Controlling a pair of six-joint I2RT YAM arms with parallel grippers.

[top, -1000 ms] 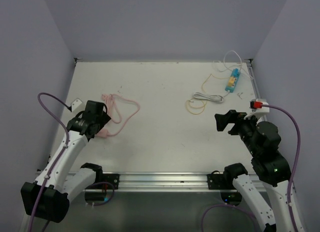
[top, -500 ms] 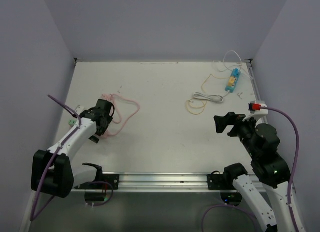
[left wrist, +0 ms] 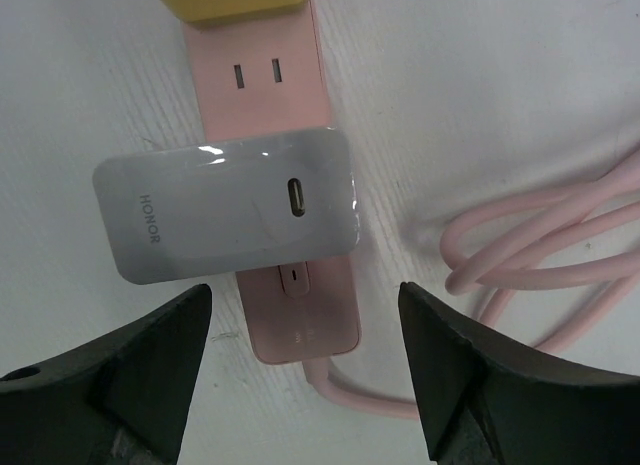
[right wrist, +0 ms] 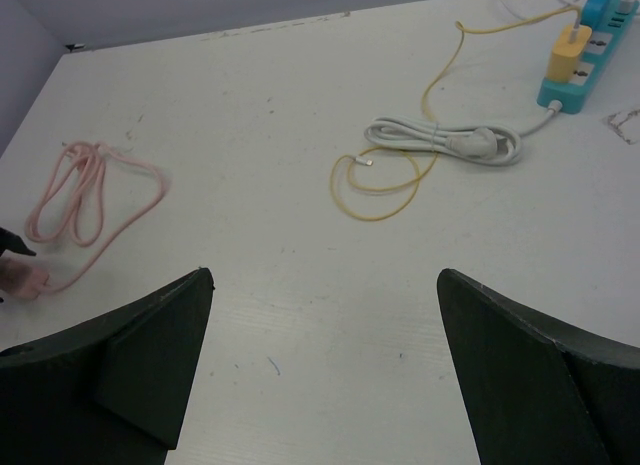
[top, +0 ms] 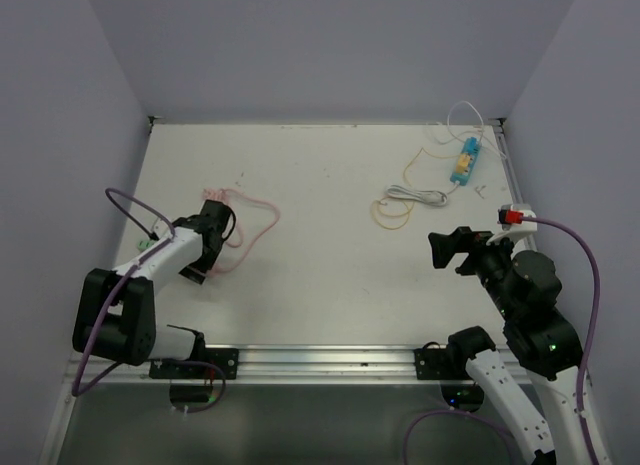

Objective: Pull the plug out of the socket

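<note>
In the left wrist view a pink socket strip (left wrist: 290, 315) lies flat on the white table. A grey plug (left wrist: 225, 220) marked HONOR sits in it, and a yellow plug (left wrist: 228, 0) shows at the top edge. My left gripper (left wrist: 303, 290) is open just above the strip's cable end, one finger on each side and both clear of it. From above, the left gripper (top: 205, 247) hides most of the strip. The pink cable (top: 245, 220) coils beside it. My right gripper (top: 446, 248) hangs open over the table's right half, holding nothing.
A blue power strip (top: 463, 163) carrying a yellow plug lies at the back right. A bundled white cable (top: 415, 195) and a thin yellow cable (top: 392, 213) lie just in front of it. The table's right edge runs close to them.
My left arm has folded in and lowered onto the pink strip, and its jaws have narrowed a little. The right arm has not moved.
</note>
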